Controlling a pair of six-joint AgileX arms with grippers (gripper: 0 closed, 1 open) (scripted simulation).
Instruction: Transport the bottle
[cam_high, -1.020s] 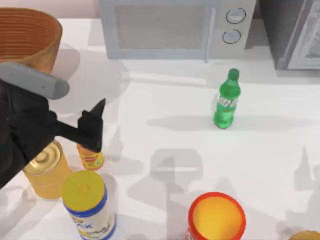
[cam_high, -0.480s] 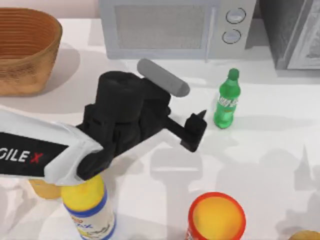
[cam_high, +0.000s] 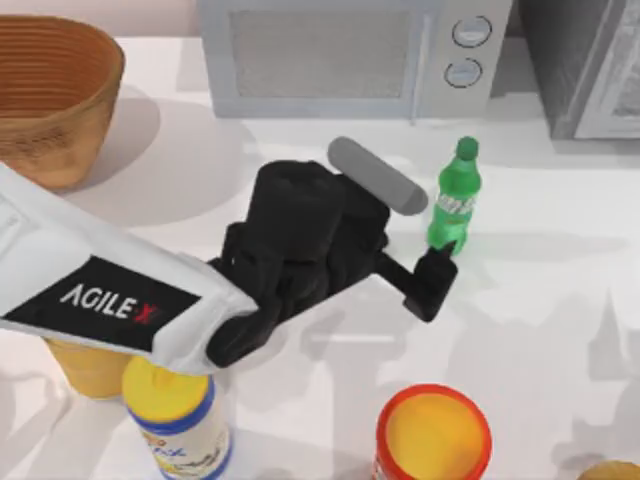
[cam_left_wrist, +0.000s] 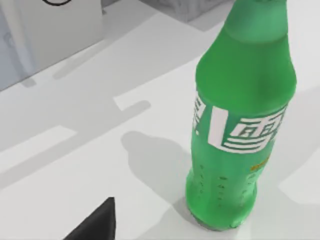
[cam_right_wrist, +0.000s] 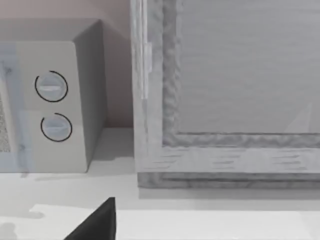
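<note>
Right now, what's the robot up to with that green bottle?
Left tool at the foot of the bottle, not gripping. Bottle upright on the table, before the microwave. Nothing between them.

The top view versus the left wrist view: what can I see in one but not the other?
From above: the left arm reaching across, its gripper close beside the green soda bottle, plus a wicker basket, a yellow-lidded canister and a red-rimmed container. From the left wrist: the bottle's label lettering and its base on the table. Both show the upright bottle and the microwave.
</note>
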